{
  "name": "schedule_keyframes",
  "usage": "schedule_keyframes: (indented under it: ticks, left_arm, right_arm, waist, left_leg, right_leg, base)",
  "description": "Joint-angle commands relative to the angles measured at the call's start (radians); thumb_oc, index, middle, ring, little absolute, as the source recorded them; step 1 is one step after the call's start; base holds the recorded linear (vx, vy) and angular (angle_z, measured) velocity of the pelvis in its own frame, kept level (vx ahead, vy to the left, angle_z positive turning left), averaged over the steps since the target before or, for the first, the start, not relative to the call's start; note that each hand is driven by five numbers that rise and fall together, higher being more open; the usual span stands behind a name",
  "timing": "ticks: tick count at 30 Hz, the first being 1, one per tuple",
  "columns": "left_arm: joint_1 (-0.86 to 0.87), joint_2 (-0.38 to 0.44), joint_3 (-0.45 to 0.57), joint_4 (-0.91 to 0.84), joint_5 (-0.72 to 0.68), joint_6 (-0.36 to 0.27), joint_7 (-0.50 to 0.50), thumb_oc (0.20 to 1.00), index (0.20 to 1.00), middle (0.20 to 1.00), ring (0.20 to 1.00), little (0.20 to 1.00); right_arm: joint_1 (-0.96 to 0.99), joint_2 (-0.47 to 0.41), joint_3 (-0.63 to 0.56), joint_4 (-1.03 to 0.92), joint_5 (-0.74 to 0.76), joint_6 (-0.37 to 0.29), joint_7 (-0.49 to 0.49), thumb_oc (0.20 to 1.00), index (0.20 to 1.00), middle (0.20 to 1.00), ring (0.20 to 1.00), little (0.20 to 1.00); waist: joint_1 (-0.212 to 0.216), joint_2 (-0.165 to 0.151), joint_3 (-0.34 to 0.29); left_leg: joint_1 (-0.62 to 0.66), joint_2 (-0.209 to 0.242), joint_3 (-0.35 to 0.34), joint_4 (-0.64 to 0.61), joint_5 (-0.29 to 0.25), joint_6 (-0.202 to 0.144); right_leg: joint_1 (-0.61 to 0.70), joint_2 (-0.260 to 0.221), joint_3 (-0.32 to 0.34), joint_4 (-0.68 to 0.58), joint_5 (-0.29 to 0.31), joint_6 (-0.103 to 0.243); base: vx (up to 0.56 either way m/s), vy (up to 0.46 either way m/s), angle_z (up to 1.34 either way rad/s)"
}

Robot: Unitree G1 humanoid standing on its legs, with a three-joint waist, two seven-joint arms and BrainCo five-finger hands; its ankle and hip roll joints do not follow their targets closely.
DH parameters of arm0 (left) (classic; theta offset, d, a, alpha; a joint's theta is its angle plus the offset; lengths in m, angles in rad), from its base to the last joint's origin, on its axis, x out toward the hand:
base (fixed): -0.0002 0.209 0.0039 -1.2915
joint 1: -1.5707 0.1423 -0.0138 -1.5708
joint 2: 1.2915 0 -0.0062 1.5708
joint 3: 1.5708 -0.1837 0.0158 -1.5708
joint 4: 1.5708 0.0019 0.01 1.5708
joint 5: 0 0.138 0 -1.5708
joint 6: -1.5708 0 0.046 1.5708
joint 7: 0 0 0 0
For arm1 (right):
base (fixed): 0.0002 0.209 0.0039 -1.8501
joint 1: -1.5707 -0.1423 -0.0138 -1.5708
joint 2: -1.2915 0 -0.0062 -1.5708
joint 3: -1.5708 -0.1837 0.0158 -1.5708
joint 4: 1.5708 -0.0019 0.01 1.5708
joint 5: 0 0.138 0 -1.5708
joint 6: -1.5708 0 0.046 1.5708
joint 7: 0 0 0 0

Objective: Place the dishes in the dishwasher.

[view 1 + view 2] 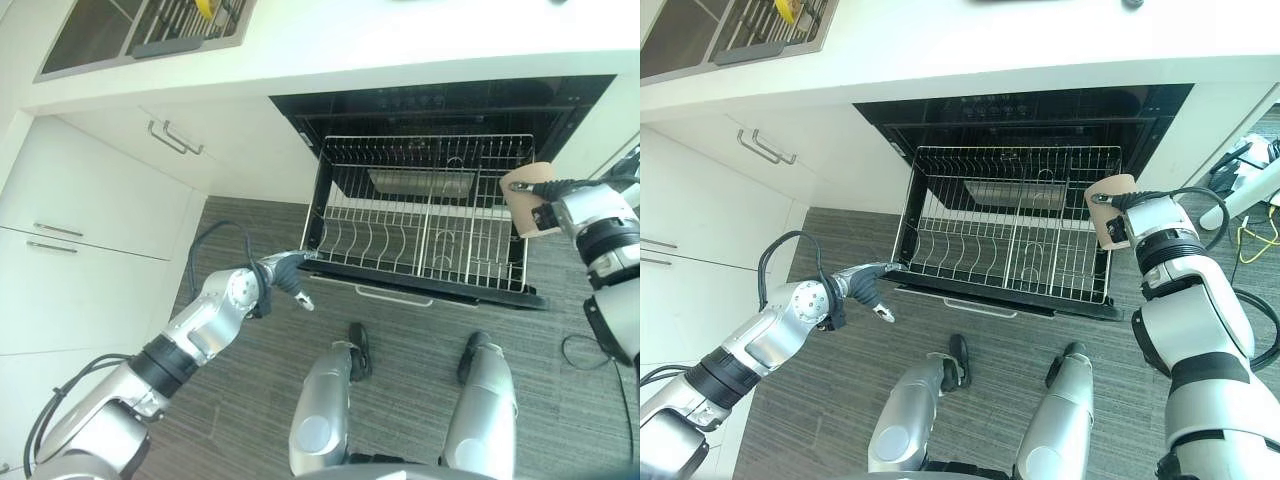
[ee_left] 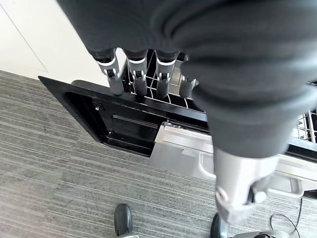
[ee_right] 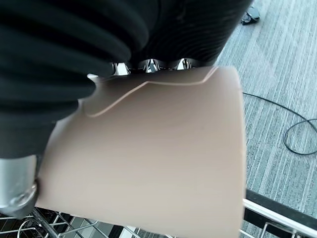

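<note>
Grey plank floor below; right hand point(image 1: 1132, 222) curled round tan cup point(image 1: 1108, 207), held over rack point(image 1: 1007, 245) for loading; left hand point(image 1: 283, 272), fingers point(image 2: 139, 79) straight, steadying rack's corner.

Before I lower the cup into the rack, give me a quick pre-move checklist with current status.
1. Cup held: ok, the right hand is wrapped round the beige cup.
2. Rack pulled out: ok, the wire rack sits extended over the floor.
3. Landing spot free: ok, the rack's tines look bare apart from a grey tray-like piece at the back.
4. Cup over the rack: not ok, it hangs at the rack's right edge, not above the tines.
5. Left hand clear: not ok, its straight fingers rest at the rack's front left corner.
6. Cup empty: cannot tell.
</note>
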Motion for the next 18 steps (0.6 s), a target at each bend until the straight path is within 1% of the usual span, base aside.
schedule_keyframes:
  ticks: [1, 2, 5, 6, 9, 11, 12, 15, 18]
  left_arm:
    - [0.234, 0.064, -0.131, -0.037, -0.022, 0.033, -0.12, 1.0, 1.0, 1.0, 1.0, 1.0]
    - [0.234, 0.062, -0.132, -0.04, -0.013, 0.038, -0.123, 1.0, 1.0, 1.0, 1.0, 1.0]
    - [0.237, 0.062, -0.126, -0.041, -0.013, 0.036, -0.125, 1.0, 1.0, 1.0, 1.0, 1.0]
    - [0.239, 0.059, -0.126, -0.041, -0.012, 0.036, -0.124, 1.0, 1.0, 1.0, 1.0, 1.0]
    - [0.244, 0.059, -0.13, -0.042, -0.005, 0.037, -0.126, 1.0, 1.0, 1.0, 1.0, 1.0]
    - [0.246, 0.06, -0.128, -0.046, -0.009, 0.039, -0.126, 1.0, 1.0, 1.0, 1.0, 1.0]
    - [0.25, 0.059, -0.128, -0.046, -0.007, 0.038, -0.124, 1.0, 1.0, 1.0, 1.0, 1.0]
    - [0.249, 0.06, -0.13, -0.045, -0.007, 0.034, -0.125, 1.0, 1.0, 1.0, 1.0, 1.0]
    - [0.245, 0.052, -0.137, -0.044, -0.01, 0.04, -0.114, 1.0, 1.0, 1.0, 1.0, 1.0]
  right_arm:
    - [-0.049, 0.114, -0.024, -0.053, 0.046, -0.036, 0.037, 0.2, 0.2, 0.2, 0.2, 0.2]
    - [-0.051, 0.122, -0.021, -0.076, 0.029, -0.032, 0.031, 0.2, 0.2, 0.2, 0.2, 0.2]
    - [-0.06, 0.13, -0.012, -0.097, 0.038, -0.02, 0.022, 0.2, 0.2, 0.2, 0.2, 0.2]
    - [-0.066, 0.132, -0.002, -0.106, 0.032, -0.035, 0.03, 0.2, 0.2, 0.2, 0.2, 0.2]
    - [-0.067, 0.133, -0.002, -0.124, 0.057, -0.008, 0.016, 0.2, 0.2, 0.2, 0.2, 0.2]
    - [-0.067, 0.136, 0.0, -0.124, 0.038, -0.028, 0.022, 0.2, 0.2, 0.2, 0.2, 0.2]
    - [-0.069, 0.136, 0.003, -0.132, 0.043, -0.027, 0.025, 0.2, 0.2, 0.2, 0.2, 0.2]
    - [-0.065, 0.142, 0.004, -0.153, 0.051, -0.009, 0.013, 0.2, 0.2, 0.2, 0.2, 0.2]
    - [-0.06, 0.147, 0.003, -0.134, 0.052, 0.01, -0.003, 0.2, 0.2, 0.2, 0.2, 0.2]
  waist:
    - [0.078, -0.047, 0.054]
    - [0.078, -0.049, 0.054]
    - [0.08, -0.05, 0.054]
    - [0.081, -0.05, 0.054]
    - [0.083, -0.051, 0.054]
    - [0.085, -0.051, 0.054]
    - [0.085, -0.051, 0.054]
    - [0.083, -0.054, 0.054]
    - [0.085, -0.053, 0.054]
  left_leg:
    - [-0.008, 0.019, -0.041, 0.009, -0.052, 0.013]
    - [-0.006, 0.02, -0.04, 0.01, -0.054, 0.012]
    - [-0.006, 0.02, -0.04, 0.01, -0.053, 0.012]
    - [-0.006, 0.02, -0.04, 0.01, -0.053, 0.013]
    - [-0.005, 0.018, -0.04, 0.007, -0.051, 0.012]
    - [-0.006, 0.018, -0.042, 0.008, -0.053, 0.013]
    - [-0.007, 0.018, -0.043, 0.01, -0.053, 0.013]
    - [-0.011, 0.02, -0.042, 0.012, -0.053, 0.012]
    - [-0.014, 0.021, -0.041, 0.015, -0.055, 0.014]
  right_leg:
    - [0.055, -0.037, -0.004, -0.01, -0.066, 0.025]
    - [0.057, -0.037, -0.003, -0.01, -0.067, 0.026]
    - [0.059, -0.035, -0.002, -0.01, -0.069, 0.024]
    - [0.059, -0.035, -0.002, -0.01, -0.069, 0.024]
    - [0.061, -0.036, -0.005, -0.011, -0.069, 0.025]
    - [0.063, -0.035, -0.006, -0.012, -0.071, 0.023]
    - [0.061, -0.035, -0.006, -0.01, -0.071, 0.023]
    - [0.058, -0.034, -0.003, -0.01, -0.071, 0.022]
    - [0.057, -0.035, -0.003, -0.008, -0.073, 0.021]
  base:
    - [0.03, -0.004, -0.02]
    - [0.0, 0.0, 0.0]
    - [0.0, 0.0, 0.0]
    - [0.0, 0.0, 0.0]
    - [0.0, -0.003, 0.01]
    - [0.0, -0.004, 0.02]
    - [0.01, -0.004, 0.03]
    - [0.0, -0.001, 0.01]
    - [0.0, 0.0, 0.0]
